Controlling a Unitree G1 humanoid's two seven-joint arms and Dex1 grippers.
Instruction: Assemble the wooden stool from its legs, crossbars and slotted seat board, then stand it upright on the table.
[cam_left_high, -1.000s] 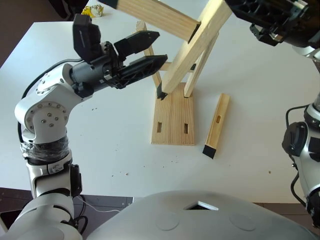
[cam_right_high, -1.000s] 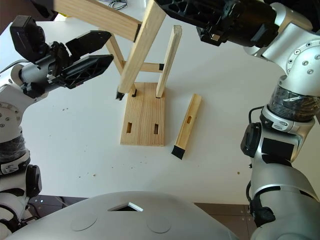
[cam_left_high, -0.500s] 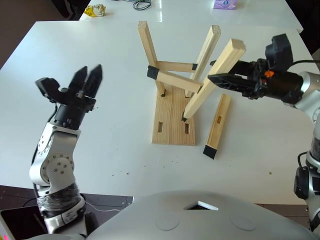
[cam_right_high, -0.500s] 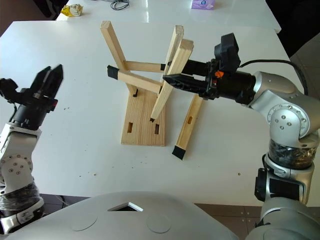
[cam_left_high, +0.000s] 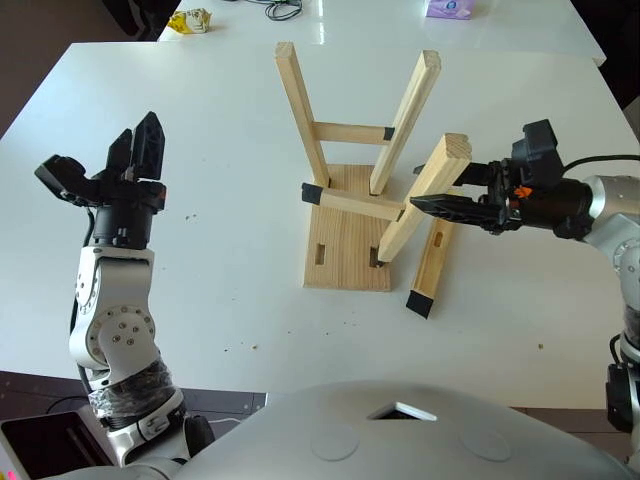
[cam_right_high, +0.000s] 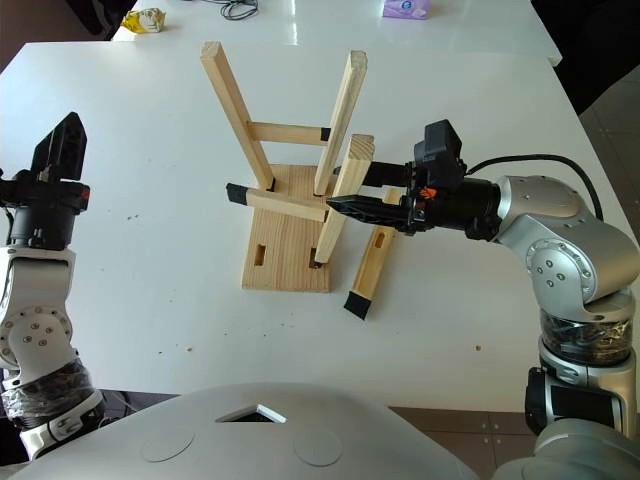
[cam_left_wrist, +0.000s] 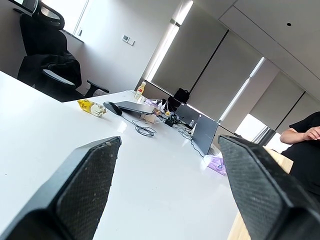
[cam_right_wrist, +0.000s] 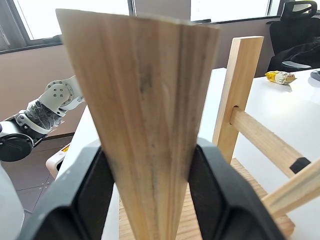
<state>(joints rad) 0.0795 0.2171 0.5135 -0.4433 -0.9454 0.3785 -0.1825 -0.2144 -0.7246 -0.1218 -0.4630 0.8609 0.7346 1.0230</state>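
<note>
White desk (cam_left_high: 200, 260), carrying every part. Seat board (cam_left_high: 340, 235) flat at mid-desk, slots up. Far legs (cam_left_high: 300, 120) standing in the board's far end, splaying outward, joined by a crossbar (cam_left_high: 350, 132).

Third leg (cam_left_high: 447, 165) gripped at mid-length, long axis tilted, top leaning toward the right edge, foot down at the board's near-right slot. Seated in the slot or merely resting at its mouth: cannot tell.

Fourth leg (cam_left_high: 430, 265) flat on the desk just right of the board, long axis near-to-far, black cap toward the near edge, far end hidden behind the gripper.

Second crossbar (cam_left_high: 350, 203) meeting the third leg, running left over the board, capped free end by the foot of the far-left leg.

Right gripper (cam_left_high: 422, 204) reaching in from the right edge, fingers closed onto the third leg.

Left gripper (cam_left_high: 137, 150) raised near the left edge, spread wide, holding nothing, well apart from every part.

Near-left slot (cam_left_high: 318, 254) vacant.

Judged next: righting the third leg over its slot, with the right arm the nearer.
</note>
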